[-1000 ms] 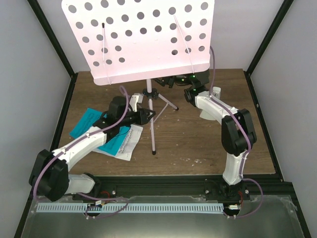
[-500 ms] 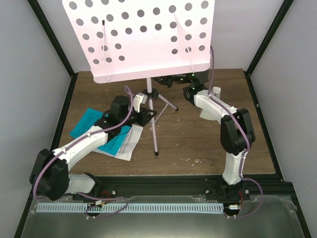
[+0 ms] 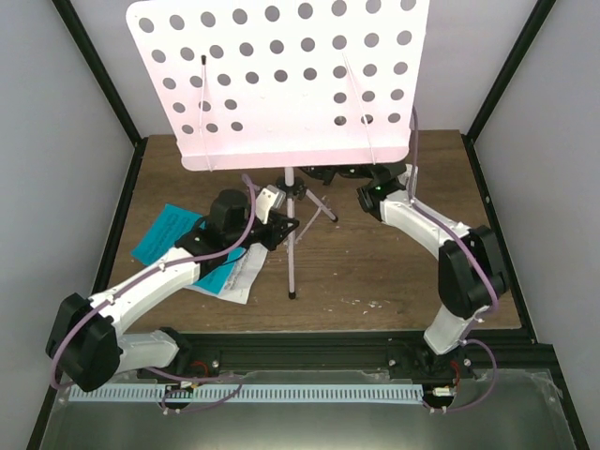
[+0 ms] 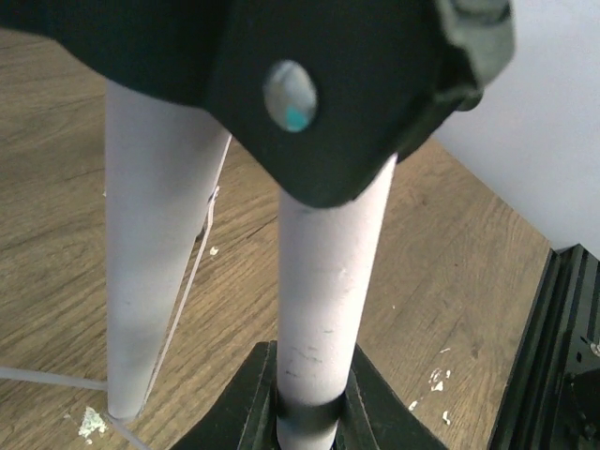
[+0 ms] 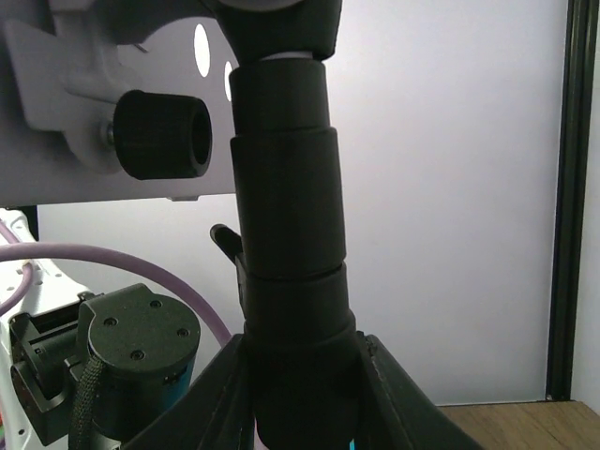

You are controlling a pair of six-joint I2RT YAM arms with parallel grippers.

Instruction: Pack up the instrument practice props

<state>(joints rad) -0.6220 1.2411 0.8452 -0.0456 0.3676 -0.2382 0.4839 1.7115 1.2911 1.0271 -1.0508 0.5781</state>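
Music stand (image 3: 281,84) stands upright on the tabletop (image 3: 375,272) between the tools, the left tool (image 4: 309,408) clenched on one pale tripod leg (image 4: 323,272) and the right tool (image 5: 300,384) clamped round its black post collar (image 5: 286,187), apparently to steady it for folding.

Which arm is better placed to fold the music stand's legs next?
Left, probably: the left hand is shut on a pale lower tube by the legs; the right hand holds the black collar under the desk.
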